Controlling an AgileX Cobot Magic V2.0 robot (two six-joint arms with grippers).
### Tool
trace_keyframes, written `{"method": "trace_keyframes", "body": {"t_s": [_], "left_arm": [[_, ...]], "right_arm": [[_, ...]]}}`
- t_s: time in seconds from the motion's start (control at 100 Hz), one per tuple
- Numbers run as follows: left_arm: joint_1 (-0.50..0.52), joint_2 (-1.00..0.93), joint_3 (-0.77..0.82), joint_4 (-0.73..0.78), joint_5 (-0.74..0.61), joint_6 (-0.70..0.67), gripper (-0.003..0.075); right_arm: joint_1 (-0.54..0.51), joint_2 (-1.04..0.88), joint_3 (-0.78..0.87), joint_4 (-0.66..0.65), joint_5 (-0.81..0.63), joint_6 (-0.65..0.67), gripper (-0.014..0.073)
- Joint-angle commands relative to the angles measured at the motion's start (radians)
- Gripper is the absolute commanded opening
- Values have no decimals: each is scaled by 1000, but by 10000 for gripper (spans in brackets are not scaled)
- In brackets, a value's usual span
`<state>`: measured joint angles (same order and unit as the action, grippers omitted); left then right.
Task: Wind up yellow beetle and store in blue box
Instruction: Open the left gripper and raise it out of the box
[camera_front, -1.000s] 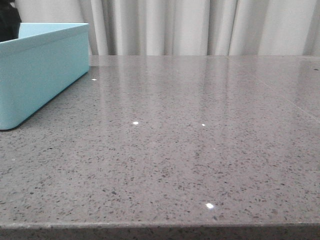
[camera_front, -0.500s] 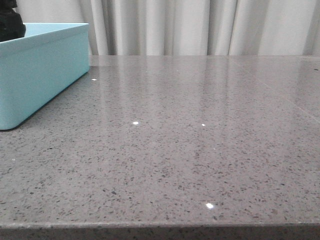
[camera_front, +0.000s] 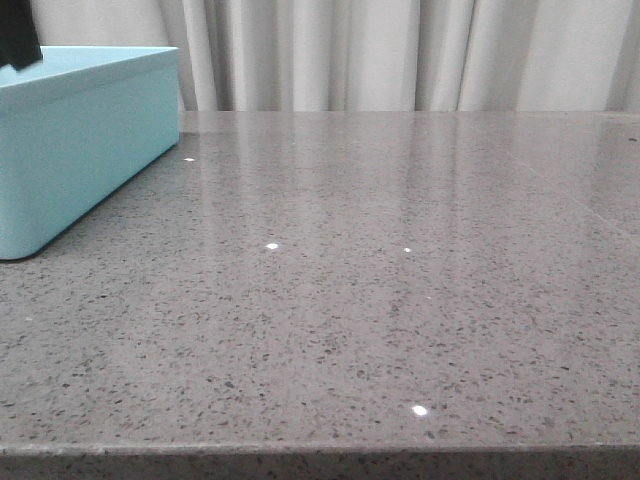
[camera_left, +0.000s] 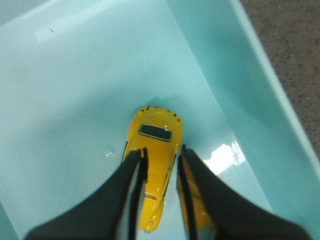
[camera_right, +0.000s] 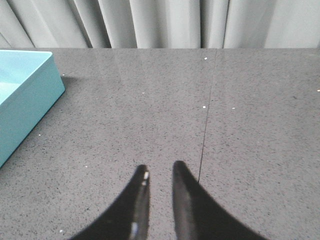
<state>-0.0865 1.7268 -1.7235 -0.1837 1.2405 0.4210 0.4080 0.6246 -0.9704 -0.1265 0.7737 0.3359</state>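
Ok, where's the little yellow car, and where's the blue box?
yellow car (camera_left: 156, 145): left wrist view, on its roof, just behind the dark window.
blue box (camera_front: 85, 150): front view, on its outer side wall.

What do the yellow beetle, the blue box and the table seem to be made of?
Yellow beetle: glossy painted metal or hard plastic; its shell shows bright highlights. Blue box: smooth moulded plastic, probably; it mirrors light faintly. Table: polished speckled stone or a stone-look composite; it reflects the curtain.

The blue box (camera_front: 85, 140) stands on the speckled grey table (camera_front: 380, 300), curtain (camera_front: 400, 55) behind.
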Motion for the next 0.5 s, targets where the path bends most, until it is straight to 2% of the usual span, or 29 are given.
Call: {"method": "trace_keyframes", "body": {"t_s": [0.0, 0.07, 0.28, 0.49], "left_arm": [[5, -90, -31, -46, 27, -11, -8], [5, -120, -20, -48, 28, -11, -19], [5, -235, 75, -94, -37, -11, -19], [5, -418, 297, -188, -190, -11, -19]], "right_arm": [[-1, -27, 1, -27, -55, -14, -20], [-1, -53, 30, -27, -54, -15, -75], [-1, -145, 106, -29, -43, -15, -67], [-1, -242, 169, -46, -44, -16, -67]]}}
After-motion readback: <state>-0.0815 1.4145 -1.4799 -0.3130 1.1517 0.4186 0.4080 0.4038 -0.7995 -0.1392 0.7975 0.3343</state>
